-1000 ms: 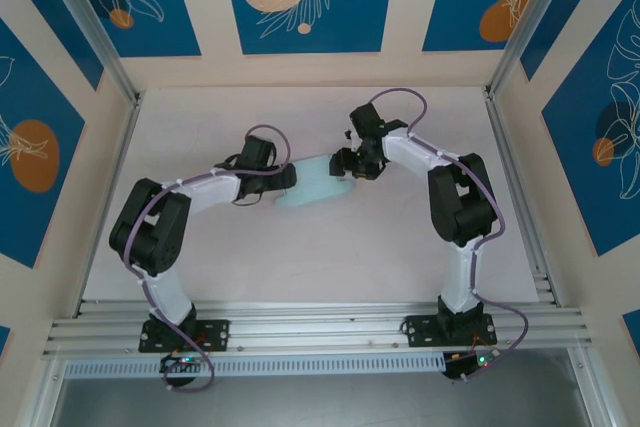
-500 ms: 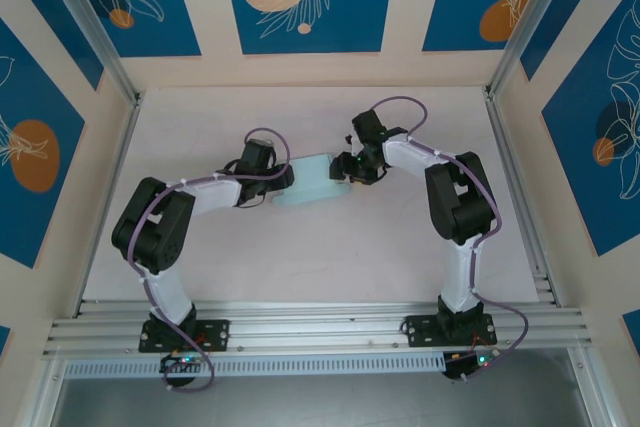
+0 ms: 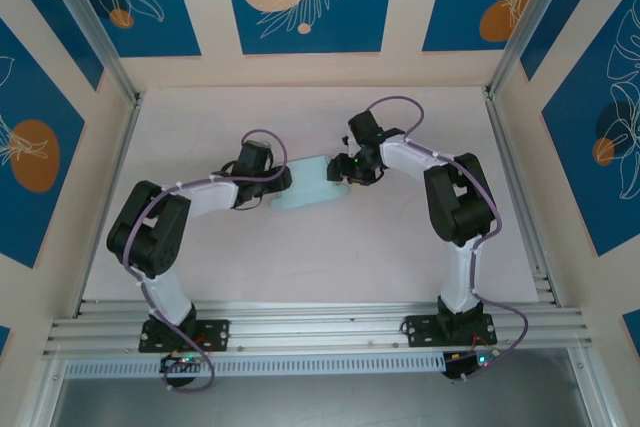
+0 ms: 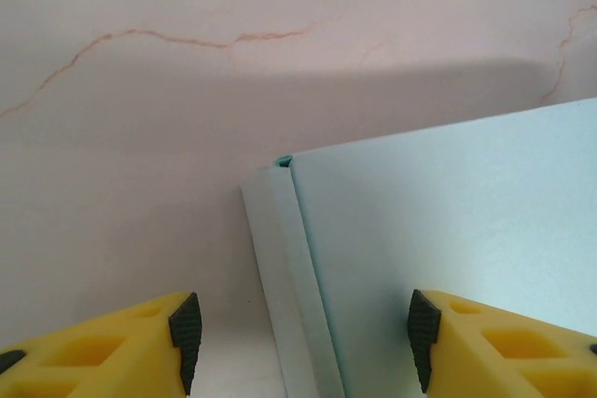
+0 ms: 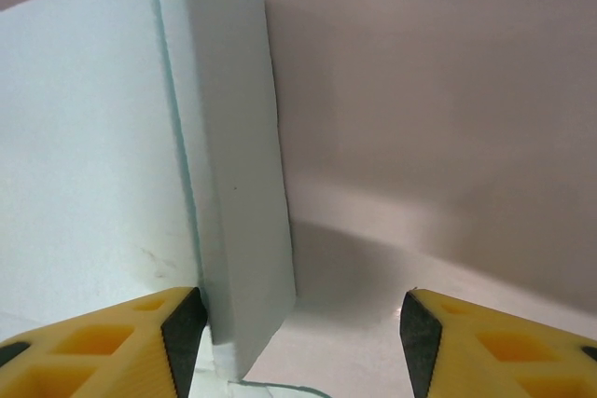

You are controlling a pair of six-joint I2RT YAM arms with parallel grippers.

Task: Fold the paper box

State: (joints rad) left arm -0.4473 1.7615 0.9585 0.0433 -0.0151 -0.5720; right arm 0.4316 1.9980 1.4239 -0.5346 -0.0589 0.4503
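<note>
The paper box (image 3: 312,185) is a pale light-blue card box lying on the table between my two grippers. My left gripper (image 3: 283,183) is at its left end and my right gripper (image 3: 338,169) at its right end. In the left wrist view the left gripper (image 4: 304,342) is open and straddles the box's side wall (image 4: 289,267), with one pad (image 4: 424,337) over the top face. In the right wrist view the right gripper (image 5: 300,342) is also open. The box's end wall (image 5: 233,184) stands between its fingers, close to the left pad (image 5: 182,337).
The box lies on a pale marbled table (image 3: 400,247). An aluminium rail (image 3: 320,327) runs along the near edge by the arm bases. Framed walls with blue panels close the left, right and far sides.
The right gripper has edged lower at its end of the box. The box itself has barely shifted.
</note>
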